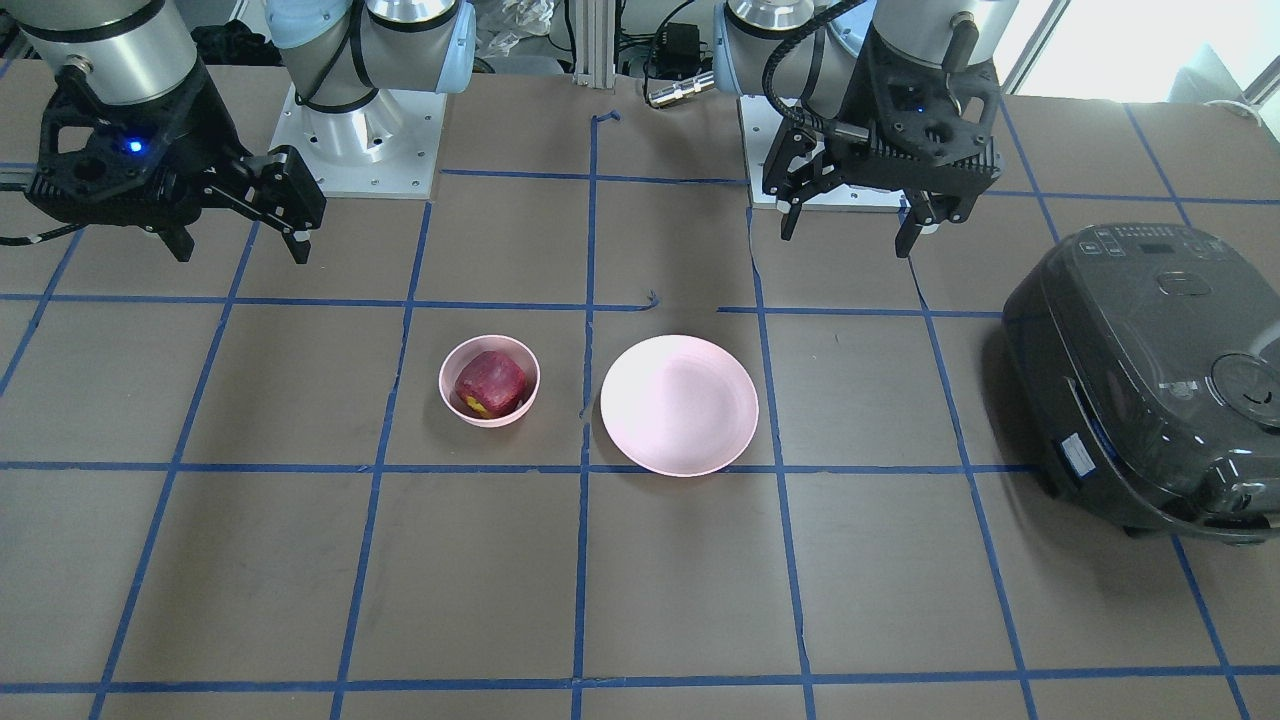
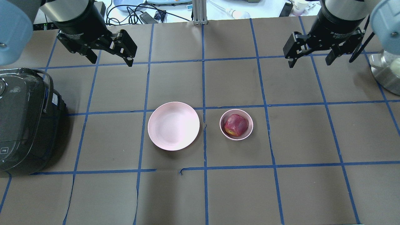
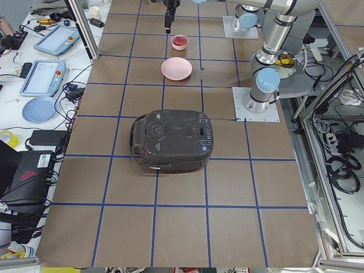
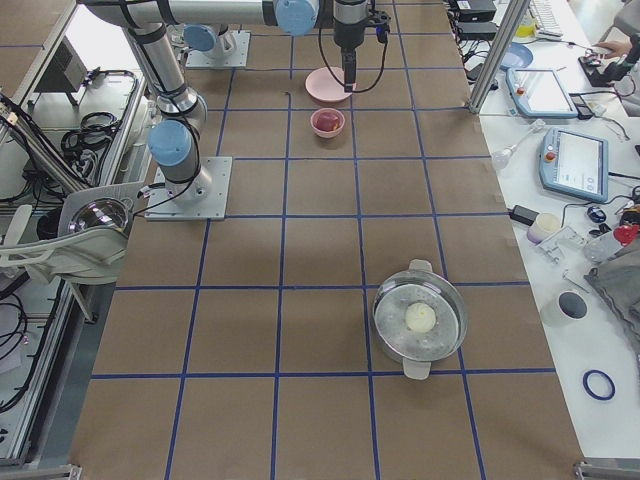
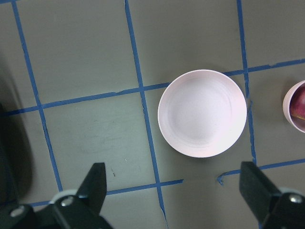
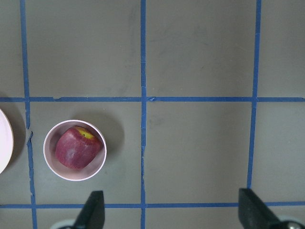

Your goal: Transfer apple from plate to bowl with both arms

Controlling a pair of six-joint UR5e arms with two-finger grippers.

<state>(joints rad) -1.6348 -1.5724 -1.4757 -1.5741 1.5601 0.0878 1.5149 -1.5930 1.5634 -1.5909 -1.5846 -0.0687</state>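
Far left on the tabletop (image 2: pixel 281 193), a dark cooker (image 2: pixel 22 125) sits out of play. The left arm (image 2: pixel 73 15) hangs at ten o'clock from the plate (image 2: pixel 173 126), jaws spread wide, holding nothing. The plate lies bare. At its three o'clock, just beside it, is the bowl (image 2: pixel 236 138), and there's the apple (image 2: pixel 236 125), sitting inside! The right arm (image 2: pixel 340 12) hovers at two o'clock from the bowl, jaws wide and empty too. By my read the transfer is done; what remains is parking both arms without nudging the bowl.

The plate (image 2: pixel 173 126) looks matt, the cooker (image 1: pixel 1140 370) glossy, the table (image 2: pixel 297 193) papery.
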